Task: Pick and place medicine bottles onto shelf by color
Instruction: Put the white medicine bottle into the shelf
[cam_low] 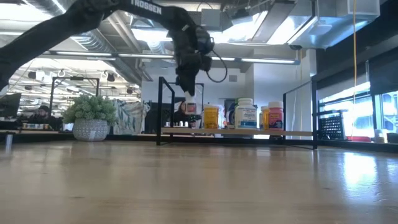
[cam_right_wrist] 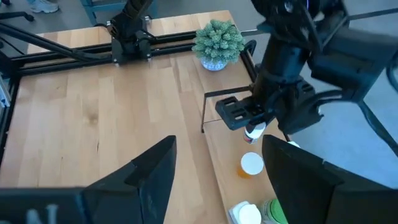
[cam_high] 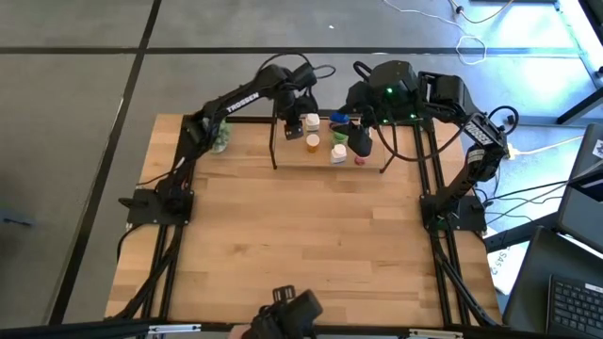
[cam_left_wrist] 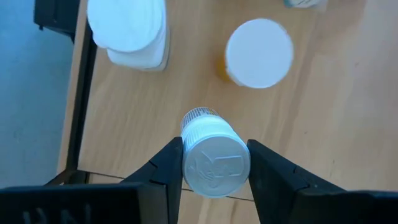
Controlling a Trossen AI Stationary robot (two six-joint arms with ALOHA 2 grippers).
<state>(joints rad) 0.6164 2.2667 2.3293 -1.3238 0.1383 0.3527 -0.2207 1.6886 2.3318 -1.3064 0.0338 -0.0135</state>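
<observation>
The shelf (cam_high: 292, 158) stands at the table's far edge, a light-wood board between black end frames. On it stand a white bottle (cam_left_wrist: 130, 31), an orange one (cam_left_wrist: 259, 53) and, further right, white, green, blue and red ones. My left gripper (cam_left_wrist: 214, 144) hangs over the shelf's left part, shut on a small white bottle (cam_left_wrist: 214, 163). My right gripper (cam_right_wrist: 217, 180) is open above the shelf's right part (cam_high: 360, 143), with nothing between its fingers. My left gripper pinches the small white bottle by its round sides (cam_left_wrist: 186, 163) between its two fingers, near the end that faces the wrist. The fingers come from above, pointing steeply down. The bottle hangs below them (cam_low: 189, 109), its ribbed far end (cam_left_wrist: 199, 116) toward the shelf board, clear of it.
A green spiky plant in a pot (cam_high: 220, 139) sits on the table left of the shelf. The shelf's black end frames (cam_low: 160, 109) rise beside the left gripper. The wide wooden tabletop (cam_high: 301, 245) lies in front of the shelf.
</observation>
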